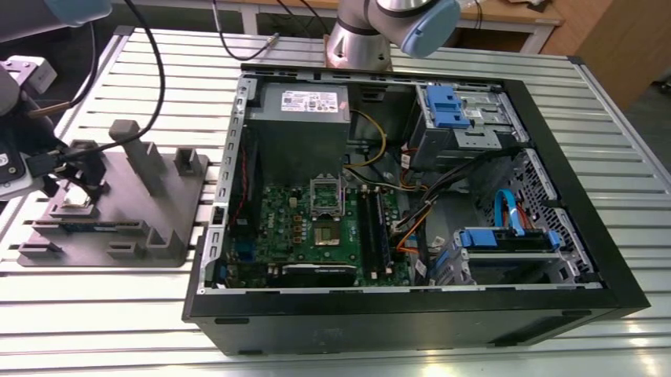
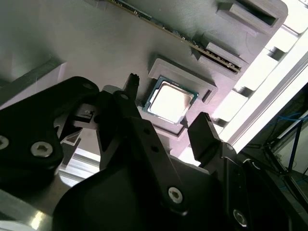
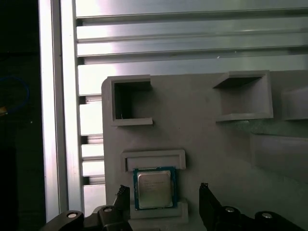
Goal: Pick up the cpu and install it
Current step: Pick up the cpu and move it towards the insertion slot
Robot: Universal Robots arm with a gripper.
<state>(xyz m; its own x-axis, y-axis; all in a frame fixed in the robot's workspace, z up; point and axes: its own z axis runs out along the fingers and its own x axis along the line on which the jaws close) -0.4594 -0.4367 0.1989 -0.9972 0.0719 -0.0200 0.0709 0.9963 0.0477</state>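
The cpu (image 3: 154, 188), a small square with a silvery metal top, is seen lying flat in a shallow recess of the grey tray (image 3: 207, 139), near one edge of it. The gripper (image 3: 163, 191) is held directly over the cpu. Its two black fingers are spread apart, one on either side of the cpu, and nothing is pinched between them. In both wrist views a gap is seen between each fingertip and the cpu's rim. In the second wrist view a long memory stick (image 2: 216, 57) is seen standing on edge in a slot of the tray, near the cpu.

In the exterior view the tray is set on a slatted metal table (image 1: 105, 314), at the exterior view's left, just beside an open computer case (image 1: 587, 259). Inside the case a green motherboard (image 1: 304, 224) is laid flat. A silver socket frame (image 1: 327, 196) is mounted on it, well apart from the cpu.
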